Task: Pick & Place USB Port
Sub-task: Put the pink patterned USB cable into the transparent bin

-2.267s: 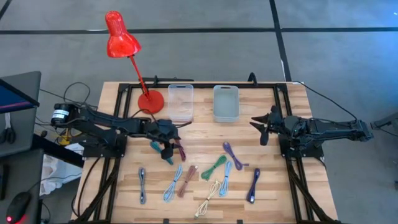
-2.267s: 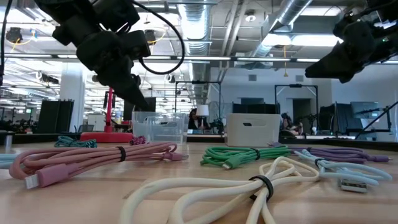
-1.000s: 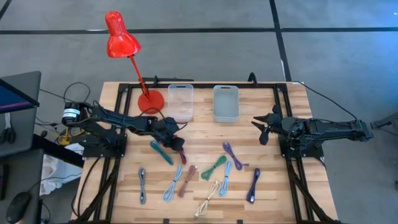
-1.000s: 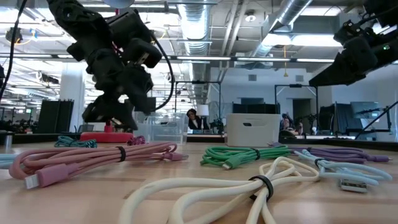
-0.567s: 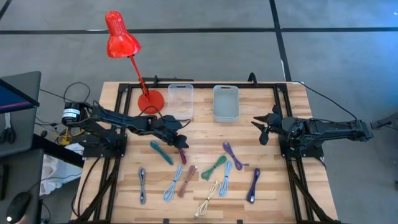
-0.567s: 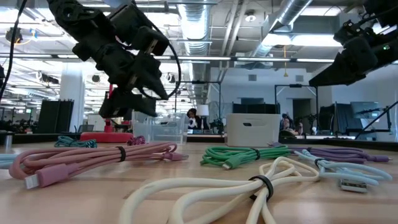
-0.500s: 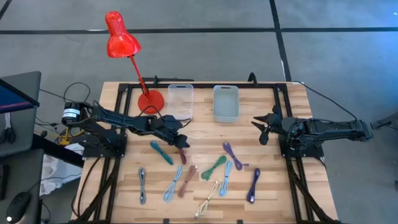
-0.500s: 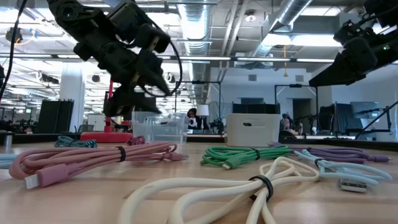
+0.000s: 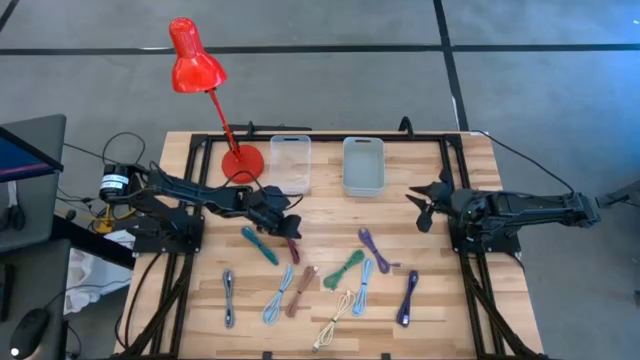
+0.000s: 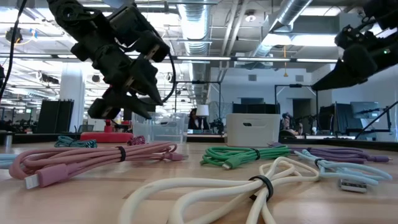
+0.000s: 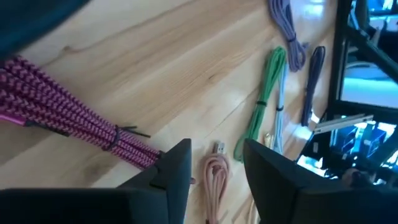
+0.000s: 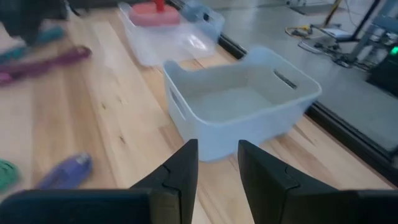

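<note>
Left end effector [image 9: 281, 221] poised just above the bench [image 9: 330, 215], close in front of the clear bin [image 9: 290, 163] and just over the near end of the magenta braided cable [image 11: 68, 118]; fingers [image 11: 177, 168] parted with only air between them, gripping nothing. Magenta braided cable flat on the wood, a short way in front of the clear bin, beside the teal cable [image 9: 259, 244]. Farther from the clear bin, toward the bench's front edge: pink cable [image 9: 300, 289], green cable [image 9: 343, 269], cream cable [image 9: 336, 318], light blue cables [image 9: 277, 295], purple cable [image 9: 373, 249], dark blue cable [image 9: 408, 298]. Grey bin [image 9: 363, 165] side by side with the clear bin. Red lamp [image 9: 205, 85] based on the clear bin's other side. Right end effector [image 9: 423, 207] raised to the right of the grey bin, well apart from the clear bin, fingers [image 12: 180, 171] slightly apart and empty, aimed at the grey bin.
</note>
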`<state>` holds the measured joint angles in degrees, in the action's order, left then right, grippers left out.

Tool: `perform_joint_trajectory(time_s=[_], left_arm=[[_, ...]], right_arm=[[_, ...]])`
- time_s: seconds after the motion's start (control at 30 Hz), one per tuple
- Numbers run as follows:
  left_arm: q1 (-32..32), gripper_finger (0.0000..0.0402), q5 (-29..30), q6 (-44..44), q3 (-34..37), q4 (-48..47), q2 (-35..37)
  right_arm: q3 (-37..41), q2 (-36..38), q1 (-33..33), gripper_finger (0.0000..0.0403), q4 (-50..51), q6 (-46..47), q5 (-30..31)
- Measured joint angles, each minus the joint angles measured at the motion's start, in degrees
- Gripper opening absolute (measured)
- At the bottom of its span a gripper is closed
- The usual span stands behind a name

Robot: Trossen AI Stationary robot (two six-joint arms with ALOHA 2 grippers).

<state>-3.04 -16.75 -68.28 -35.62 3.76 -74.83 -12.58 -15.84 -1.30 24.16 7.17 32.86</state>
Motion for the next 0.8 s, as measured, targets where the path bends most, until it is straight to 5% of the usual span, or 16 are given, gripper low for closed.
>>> perform_joint_trajectory(time_s=[0.33, 0.7, 0.8], left_arm=[[-2.6, 0.0086, -1.1, 1.6, -5.0, -12.9, 0.0], [-5.7, 0.0082, -1.7, 10.1, -6.8, -31.0, 0.0], [-5.3, 0.0083, -1.0, 9.6, -6.8, -29.5, 0.0]], right_arm=[[1.4, 0.0, 0.5, 0.0107, -0.2, 0.8, 0.8], [1.5, 0.1, 0.8, 0.0107, -0.2, 0.8, 3.0], [1.5, 0.1, 0.8, 0.0107, -0.6, 0.8, 3.2]])
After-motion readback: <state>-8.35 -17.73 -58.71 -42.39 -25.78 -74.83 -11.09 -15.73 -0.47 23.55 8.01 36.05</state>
